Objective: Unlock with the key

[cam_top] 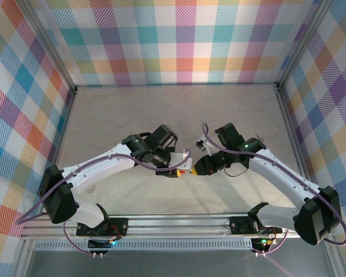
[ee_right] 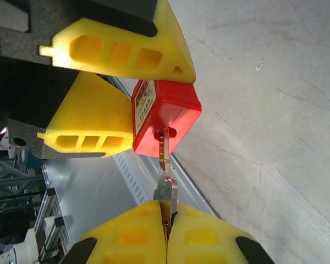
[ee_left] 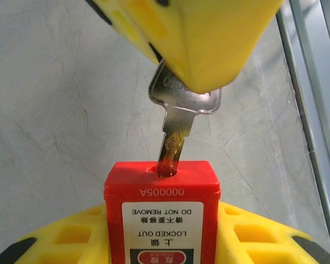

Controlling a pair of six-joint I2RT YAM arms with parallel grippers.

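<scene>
Around the work, the grey scratched surface [cam_top: 161, 115] takes up the middle of the top view. Colourful checked walls [cam_top: 184, 40] close it at the left, the top and the right of the frame, and an aluminium rail [cam_top: 179, 222] runs along the bottom. A thin purple cable [cam_top: 206, 138] loops above the right arm.

The red plastic padlock [ee_left: 162, 190] is at the lower centre of the left wrist view. The left tool [ee_left: 162, 242] pinches it between yellow fingers [ee_left: 253, 236] that cover its sides. The silver metal key [ee_left: 179, 118] stands just above it, with the blade partly inside the keyhole. The right tool [ee_right: 166, 231] is pressed together on the head of the key, at the bottom of the right wrist view.

The right tool's yellow fingers [ee_left: 209, 44] hide the upper part of the key head and some stamped characters on it. The white label of the padlock is cut off by the lower edge of the frame. The shackle is hidden. In the top view the key is too small to make out.
</scene>
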